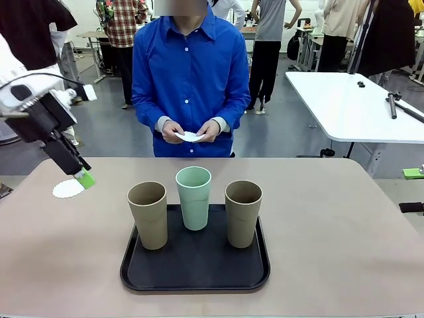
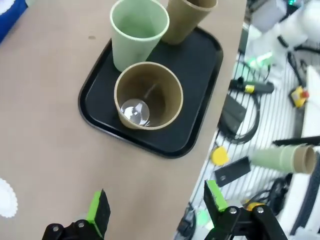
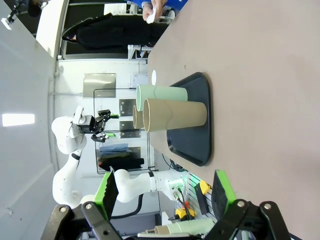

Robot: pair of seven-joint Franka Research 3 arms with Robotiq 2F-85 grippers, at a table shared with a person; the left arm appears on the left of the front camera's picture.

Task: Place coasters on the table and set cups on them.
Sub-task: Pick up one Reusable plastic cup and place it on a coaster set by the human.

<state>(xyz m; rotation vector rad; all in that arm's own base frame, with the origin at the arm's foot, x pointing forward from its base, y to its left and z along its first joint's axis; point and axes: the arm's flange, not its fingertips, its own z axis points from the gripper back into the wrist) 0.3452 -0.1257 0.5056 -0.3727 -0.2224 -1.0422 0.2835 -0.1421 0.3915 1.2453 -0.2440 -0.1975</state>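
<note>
One white scalloped coaster lies flat on the beige table at the far left. My left gripper hovers well above the table, open with nothing between the fingers. The left wrist view has that gripper open, the coaster at the left edge. Three cups stand on a black tray: tan, mint green, tan. The person holds another coaster in both hands. My right gripper is open and empty, well away from the cups.
A white rectangular table stands at the back right, with people beyond it. Bare tabletop lies to the right of the tray and in front of it. Past the table's near edge, cables and tools lie on a ribbed metal platform.
</note>
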